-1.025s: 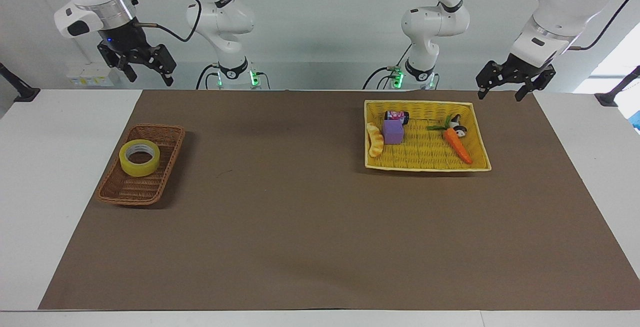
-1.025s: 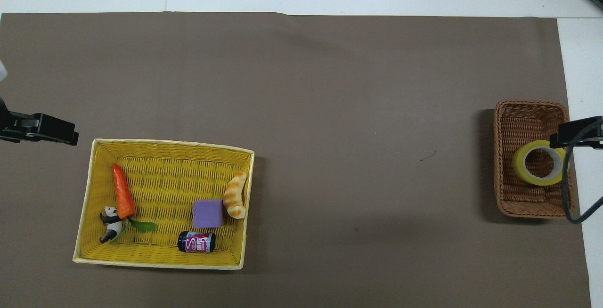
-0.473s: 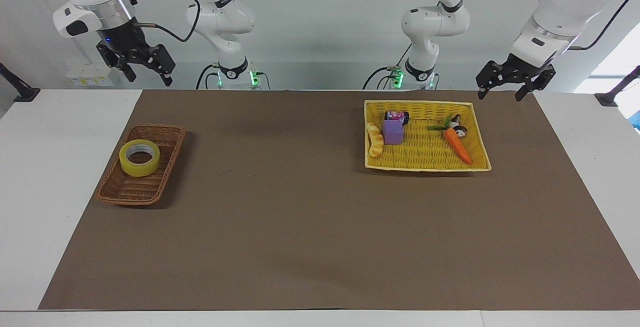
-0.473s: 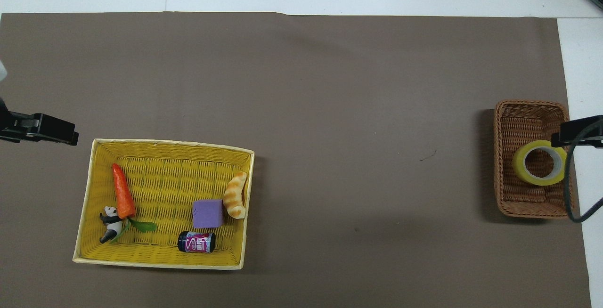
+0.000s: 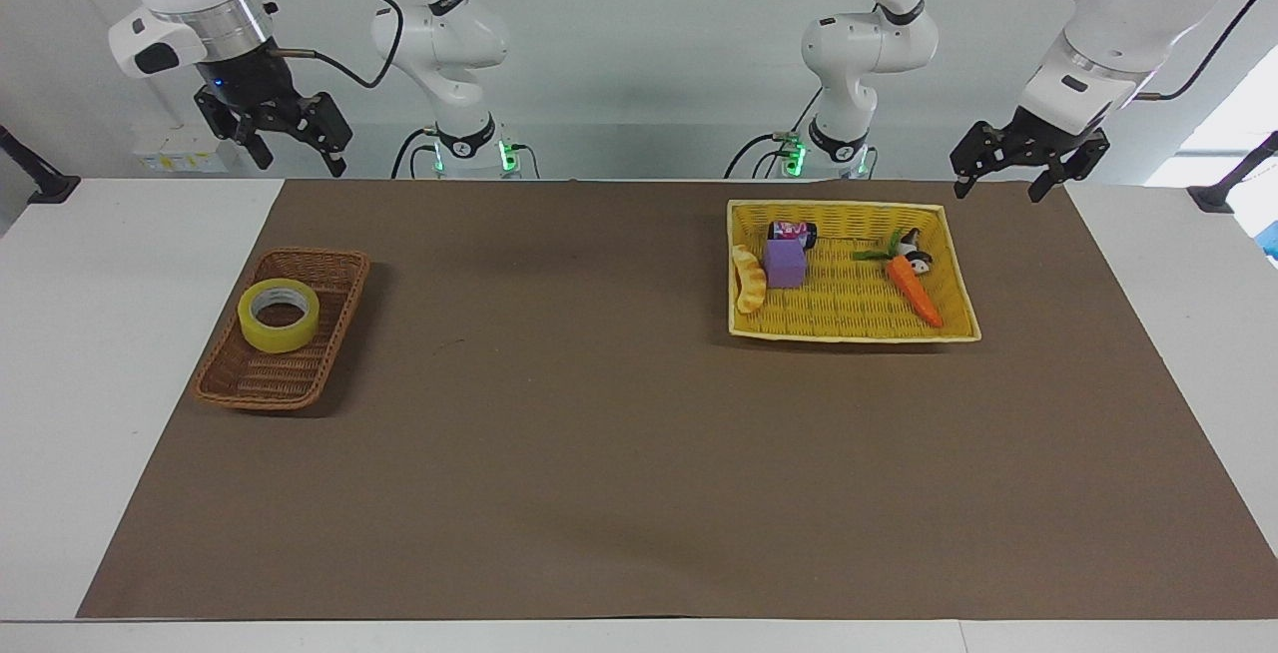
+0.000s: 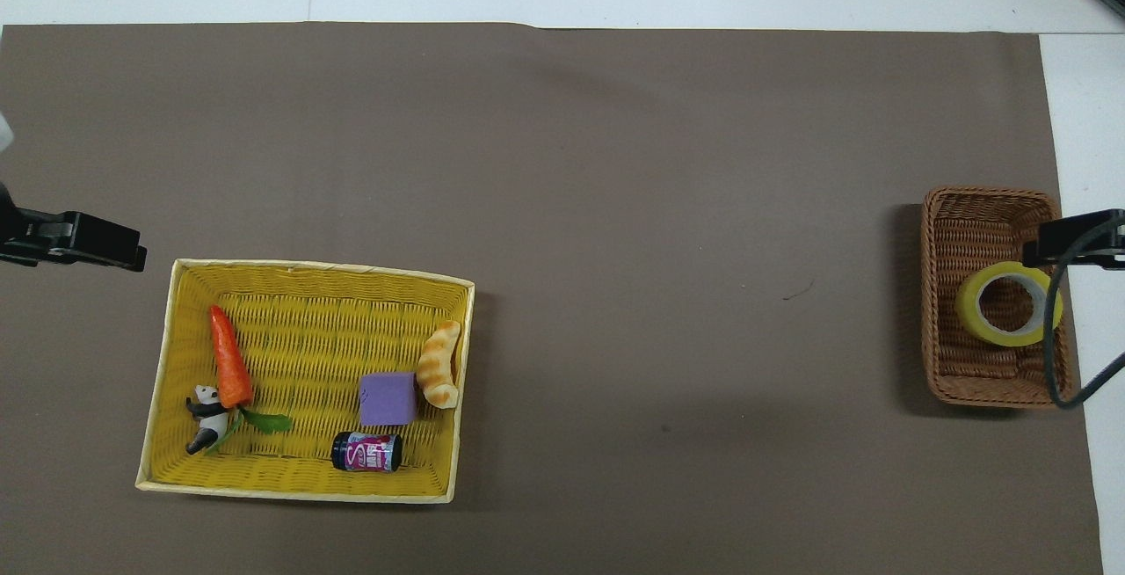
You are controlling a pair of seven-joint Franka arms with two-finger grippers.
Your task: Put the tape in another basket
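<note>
Very little changes here: the right gripper (image 5: pixel 291 148) has drifted a touch toward the middle of the table compared with a second ago, and in the overhead view its dark fingertip (image 6: pixel 1068 240) now sits slightly higher over the brown basket (image 5: pixel 222 378), just overlapping the top of the tape (image 5: pixel 279 315). Everything on the table stays put.

The right arm hangs high, wrist tilted, claw pointing down and spread wide with nothing between the fingers, well up in the air midway between the table's front and back at its own end. The left gripper (image 5: pixel 1001 181) waits, also raised, fingers spread wide and empty, above the mat by the outer corner of the yellow basket (image 5: pixel 855 335) farthest from the robots.

The tape lies flat, hole upward, inside the brown basket at the right arm's end of the table, resting in the half nearer the robots. The yellow basket, toward the left arm's end, holds a carrot (image 5: pixel 915 290), a purple block (image 5: pixel 786 263), a small can (image 5: pixel 792 231), a bread-like piece (image 5: pixel 749 279) and a little panda figure (image 5: pixel 916 252).
</note>
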